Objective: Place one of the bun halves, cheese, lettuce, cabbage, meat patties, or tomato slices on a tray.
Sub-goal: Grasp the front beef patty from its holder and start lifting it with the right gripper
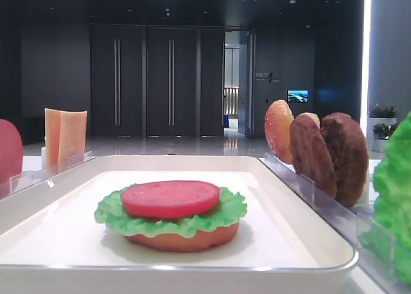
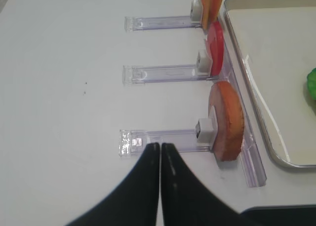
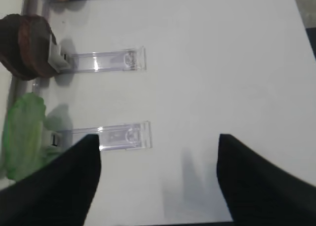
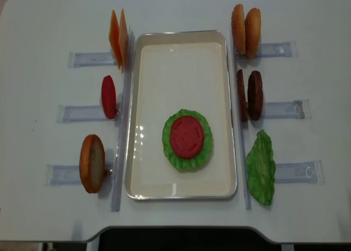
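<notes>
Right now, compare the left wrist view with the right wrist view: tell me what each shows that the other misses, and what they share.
Only the left wrist view shows the shut left gripper, a tomato slice, cheese and the tray's rim.

Only the right wrist view shows the open right gripper and two meat patties.

Both show a bun half, lettuce and clear plastic racks on the white table.

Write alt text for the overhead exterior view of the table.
A large white rectangular tray sits mid-table holding a round red tomato slice on ruffled green lettuce. Left of it, clear plastic racks hold pale-orange cheese slices, another red tomato slice and a golden-orange bun half; right-side racks hold two bun halves, dark-brown meat patties and a green lettuce leaf.
</notes>
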